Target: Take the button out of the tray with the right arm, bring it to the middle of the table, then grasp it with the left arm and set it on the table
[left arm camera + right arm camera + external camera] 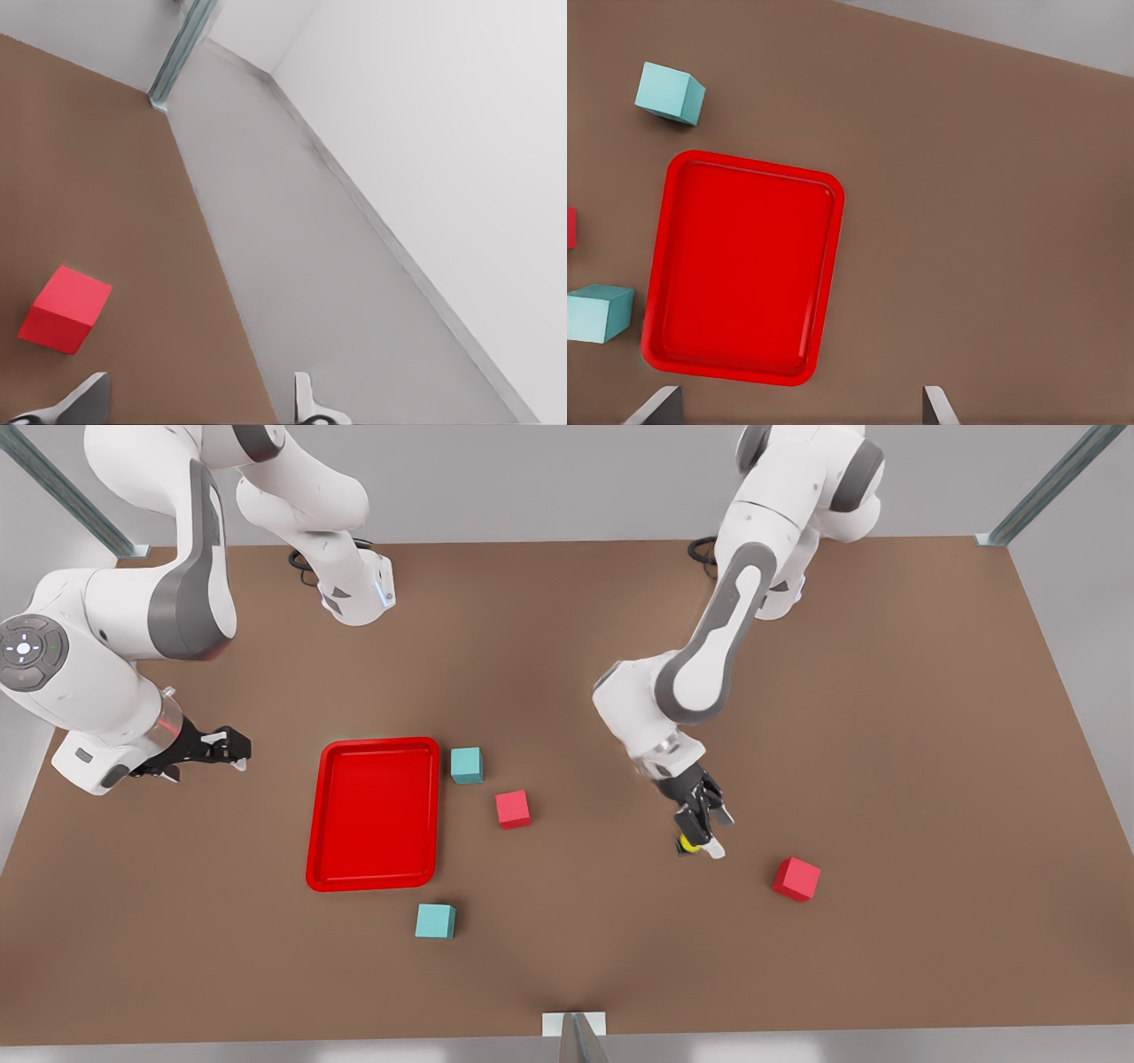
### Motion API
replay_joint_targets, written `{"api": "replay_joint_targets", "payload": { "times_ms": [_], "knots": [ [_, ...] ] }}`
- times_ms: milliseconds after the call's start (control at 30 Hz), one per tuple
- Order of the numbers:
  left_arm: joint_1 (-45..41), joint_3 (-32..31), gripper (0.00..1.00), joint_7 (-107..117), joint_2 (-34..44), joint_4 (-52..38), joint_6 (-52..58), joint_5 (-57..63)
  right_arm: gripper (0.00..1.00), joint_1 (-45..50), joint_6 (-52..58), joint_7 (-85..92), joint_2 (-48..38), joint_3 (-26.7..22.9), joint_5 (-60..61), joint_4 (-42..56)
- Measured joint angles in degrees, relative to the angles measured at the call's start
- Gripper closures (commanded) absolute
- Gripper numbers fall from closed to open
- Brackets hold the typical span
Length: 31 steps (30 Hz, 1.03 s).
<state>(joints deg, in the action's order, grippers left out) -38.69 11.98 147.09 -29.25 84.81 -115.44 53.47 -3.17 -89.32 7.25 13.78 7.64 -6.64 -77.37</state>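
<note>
Button (687, 844) on surface (567, 646), far from tray (372, 881), by spread left end effector (709, 834); right end effector (232, 748) spread beside tray.

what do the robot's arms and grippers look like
Both arms are glossy white rounded segments with grey joint covers; black cables coil at their bases. The right arm, on the front view's left, shows a grey round control pad on one joint. The left gripper and right gripper are black with pale-tipped jaws.
</note>
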Motion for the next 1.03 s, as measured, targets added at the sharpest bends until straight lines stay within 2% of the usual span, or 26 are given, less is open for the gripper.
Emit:
{"api": "replay_joint_targets", "payload": {
  "times_ms": [67, 133, 167, 233, 333, 433, 567, 700, 1033],
  "knots": [
    [11.9, 2.6, 0.0, -15.7, -0.7, -10.3, 7.3, -24.6, 0.0, 0.0, 0.0, 0.0, 0.0, 0.0, 0.0, 0.0],
    [15.1, 2.9, 0.0, -30.3, 0.2, -16.1, 14.5, -38.7, 0.0, 0.1, 0.0, 0.0, 0.0, 0.0, 0.0, 0.0],
    [18.2, -0.5, 0.0, -37.0, 2.9, -16.7, 17.6, -43.0, 0.0, 0.1, 0.0, 0.0, 0.0, 0.0, -0.1, 0.0],
    [22.3, -5.9, 0.0, -49.3, 11.5, -11.7, 22.2, -47.8, 0.0, 0.2, 0.0, 0.0, 0.0, 0.0, -0.2, 0.0],
    [22.6, -7.7, 0.0, -65.3, 22.5, -0.3, 24.6, -50.4, 0.0, 0.1, 0.0, 0.0, 0.0, 0.0, -0.2, 0.0],
    [22.4, -8.1, 0.0, -80.3, 21.9, 5.5, 24.1, -51.7, 0.0, -0.1, 0.0, 0.0, 0.0, 0.0, -0.1, 0.0],
    [24.1, -8.2, 0.0, -99.6, 17.6, 5.7, 22.9, -53.2, 0.0, -0.3, 0.1, 0.0, 0.0, 0.0, -0.1, 0.0],
    [25.1, -8.2, 0.0, -114.9, 19.2, 2.5, 23.5, -53.9, 0.0, -0.4, 0.1, 0.0, 0.0, 0.0, -0.1, 0.0],
    [24.7, -8.2, 0.0, -141.0, 21.6, 2.3, 24.6, -54.3, 0.0, -1.3, 0.1, -0.1, 0.0, 0.0, 0.4, -0.1]
  ]
}}
